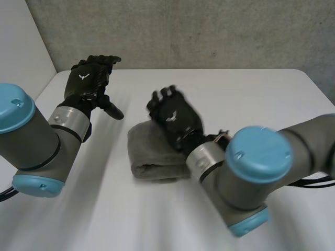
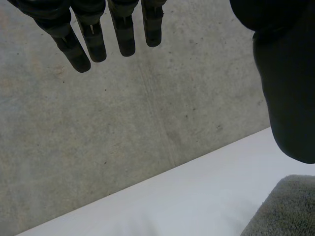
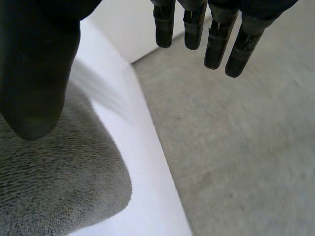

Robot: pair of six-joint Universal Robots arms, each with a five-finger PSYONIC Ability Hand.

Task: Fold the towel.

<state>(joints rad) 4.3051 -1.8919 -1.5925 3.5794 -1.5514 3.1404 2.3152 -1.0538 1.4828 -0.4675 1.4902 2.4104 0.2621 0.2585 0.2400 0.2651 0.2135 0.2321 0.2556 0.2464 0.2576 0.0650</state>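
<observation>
The folded grey towel (image 1: 154,154) lies in the middle of the table (image 1: 251,99), with the right hand (image 1: 175,115) over its far end, fingers straight and thumb apart, holding nothing, and the left hand (image 1: 86,81) near the far left corner, fingers loosely spread.

We see a grey left arm (image 1: 32,140) and right arm (image 1: 235,183) with light-blue caps and silvery wrist rings, ending in a black left hand (image 1: 88,78) and right hand (image 1: 172,116) marked white.

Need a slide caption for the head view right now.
Folded grey towel on the white table; open right robot hand above its far edge, open left robot hand raised apart.
</observation>
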